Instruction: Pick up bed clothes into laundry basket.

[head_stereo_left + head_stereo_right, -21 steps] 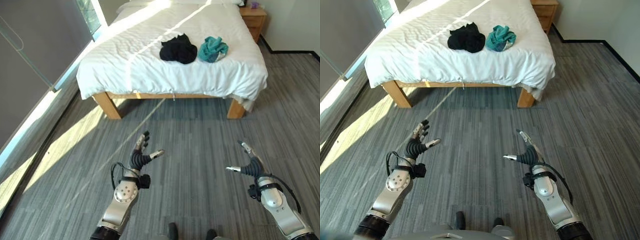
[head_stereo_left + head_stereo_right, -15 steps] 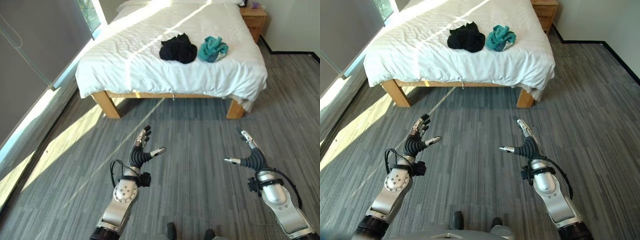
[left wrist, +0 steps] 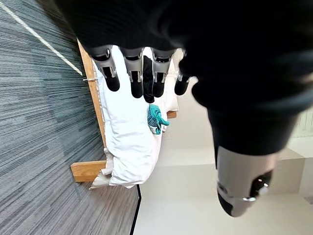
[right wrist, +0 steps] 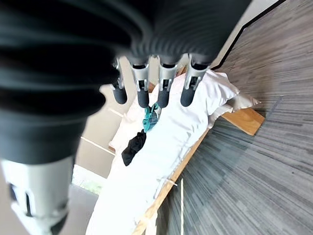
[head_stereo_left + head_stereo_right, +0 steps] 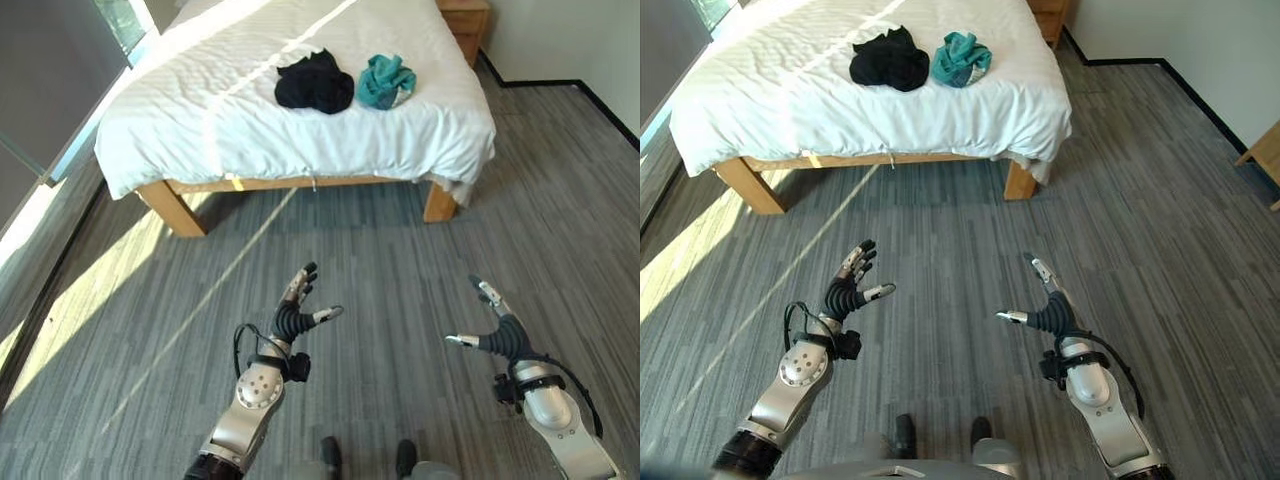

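Two crumpled garments lie side by side on the white bed (image 5: 180, 110) ahead: a black one (image 5: 314, 83) and, to its right, a teal one (image 5: 387, 80). Both also appear past the fingers in the wrist views, the teal garment (image 3: 156, 119) and the black garment (image 4: 132, 147) among them. My left hand (image 5: 296, 312) hovers over the grey floor, open and holding nothing. At the lower right my right hand (image 5: 492, 330) is likewise open and empty. Both hands are well short of the bed.
The bed stands on wooden legs (image 5: 172, 207) with grey striped carpet (image 5: 380, 250) between it and me. A wooden nightstand (image 5: 468, 22) sits at the bed's far right. Another wooden piece (image 5: 1262, 165) pokes in at the right edge. A window wall runs along the left.
The whole view has shifted, so the camera has turned right and the bed sits further left. Both hands stay open and raised over the floor, much as before.
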